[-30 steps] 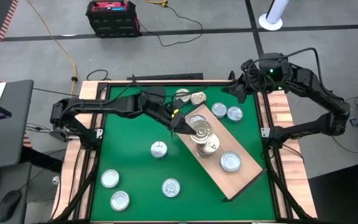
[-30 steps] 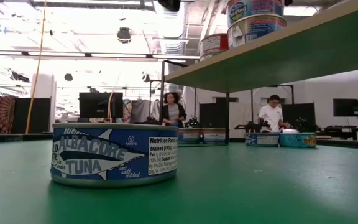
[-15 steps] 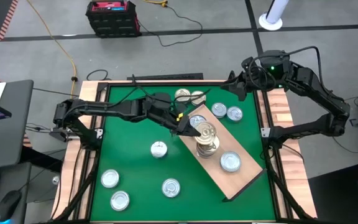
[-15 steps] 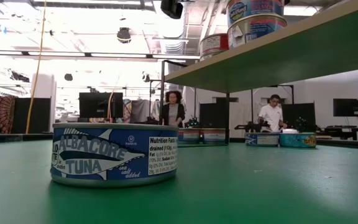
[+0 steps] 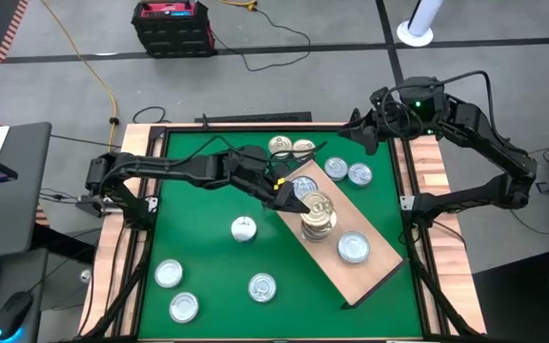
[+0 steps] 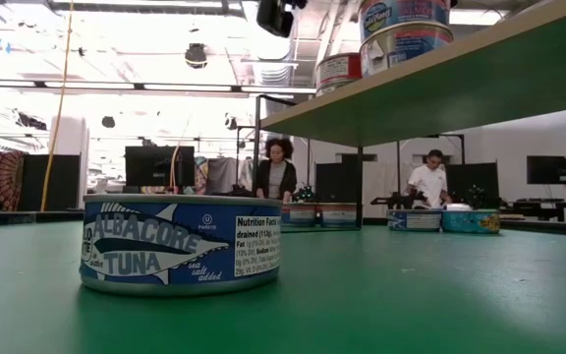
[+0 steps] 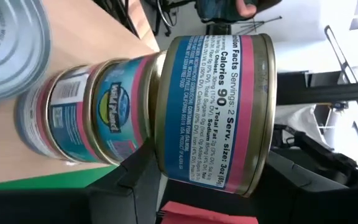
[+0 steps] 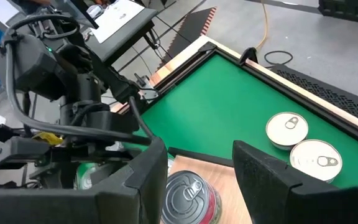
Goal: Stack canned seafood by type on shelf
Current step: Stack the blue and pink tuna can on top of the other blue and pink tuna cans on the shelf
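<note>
Lower left of the high view: four silver tins (image 5: 168,273) loose on the green mat (image 5: 198,191). Upper centre: two gold tins (image 5: 279,145). Centre: left gripper (image 5: 292,194) clamped on the top tin (image 7: 213,112) of a four-high stack (image 5: 317,211) on the shelf (image 5: 375,272); best lowered square, rim on rim, then released gently. Two single tins (image 5: 353,248) also on the shelf, apparently. Upper right: right gripper (image 8: 199,149) parked, jaws wide, empty.

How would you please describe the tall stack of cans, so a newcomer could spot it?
Start at the light-wood board lying diagonally on the green mat. Near its middle stands the stack of round gold-lidded tins, by the left gripper. It alone rises several tins high.
</note>
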Controlling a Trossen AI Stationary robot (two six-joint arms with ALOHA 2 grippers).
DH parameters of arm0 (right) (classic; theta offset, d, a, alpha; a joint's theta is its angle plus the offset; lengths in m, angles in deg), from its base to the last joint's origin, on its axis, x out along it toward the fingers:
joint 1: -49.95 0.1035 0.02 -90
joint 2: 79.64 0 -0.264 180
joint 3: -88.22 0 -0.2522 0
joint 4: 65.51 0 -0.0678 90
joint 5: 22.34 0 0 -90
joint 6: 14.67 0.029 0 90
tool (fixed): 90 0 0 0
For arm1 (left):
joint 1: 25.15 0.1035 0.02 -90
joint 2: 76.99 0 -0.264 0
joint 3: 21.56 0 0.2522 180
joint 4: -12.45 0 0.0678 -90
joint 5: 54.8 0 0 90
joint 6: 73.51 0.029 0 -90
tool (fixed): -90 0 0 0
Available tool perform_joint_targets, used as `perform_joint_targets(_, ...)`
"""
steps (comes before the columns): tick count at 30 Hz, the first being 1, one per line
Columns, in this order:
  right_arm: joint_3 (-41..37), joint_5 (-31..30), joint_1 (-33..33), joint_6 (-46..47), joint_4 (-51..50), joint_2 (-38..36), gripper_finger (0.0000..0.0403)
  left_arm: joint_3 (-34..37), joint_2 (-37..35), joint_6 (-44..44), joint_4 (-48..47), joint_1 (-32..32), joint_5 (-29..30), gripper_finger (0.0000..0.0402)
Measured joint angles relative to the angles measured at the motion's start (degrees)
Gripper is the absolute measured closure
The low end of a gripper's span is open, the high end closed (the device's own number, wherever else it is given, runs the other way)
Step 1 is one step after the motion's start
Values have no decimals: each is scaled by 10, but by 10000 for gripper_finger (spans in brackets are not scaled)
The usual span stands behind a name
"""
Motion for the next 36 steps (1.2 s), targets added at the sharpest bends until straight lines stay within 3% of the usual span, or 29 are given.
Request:
perform_joint_targets(13, 0, 0, 0, 3, 4, 0, 198, 0, 0, 45, 15, 0, -5, 206)
perform_joint_targets(24, 0, 0, 0, 4, 33, 0, 198, 0, 0, 43, 12, 7, 2, 124)
perform_joint_targets(36, 0, -1, 0, 5, 32, 0, 198, 0, 0, 86, 17, 11, 24, 120)
